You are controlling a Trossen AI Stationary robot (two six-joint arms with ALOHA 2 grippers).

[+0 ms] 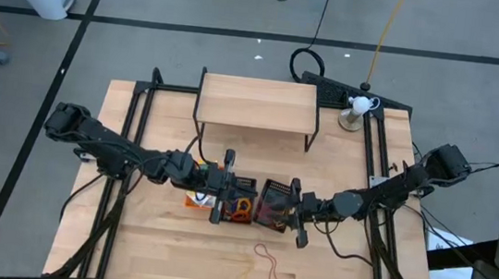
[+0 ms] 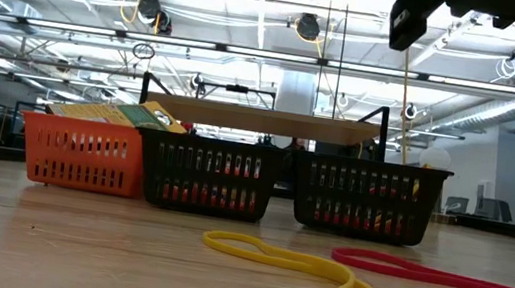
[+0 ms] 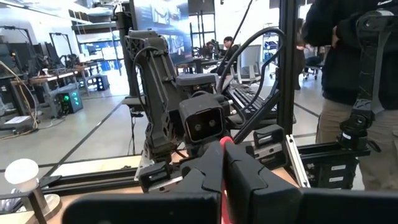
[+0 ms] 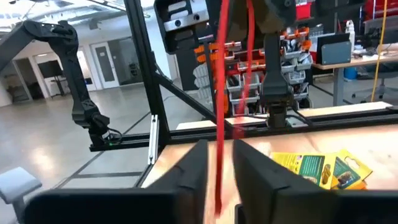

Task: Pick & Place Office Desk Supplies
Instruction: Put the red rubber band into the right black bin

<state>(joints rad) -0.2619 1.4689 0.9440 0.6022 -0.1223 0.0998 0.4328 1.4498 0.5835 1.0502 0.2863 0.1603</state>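
Seen from above, both arms reach in toward the middle of the wooden table, their grippers meeting over the row of small mesh bins. The left gripper is pressed together on a red rubber band, a bit of which shows between its fingertips in its own wrist view. The right gripper has its two fingers drawn close on either side of a red band that runs taut straight up out of the gap toward the other arm (whether the fingers actually squeeze it cannot be told). From table height the three bins stand side by side, touching: an orange bin at one end with yellow-and-green packs sticking out of its top, then two black bins with red and yellow contents showing through the mesh. In front of them, loose on the table, lie a yellow band and a red band just beside each other. The same yellow-and-green packs show in the right wrist view. Behind the bins stands a light wooden shelf. A person in dark clothes stands beyond the table.
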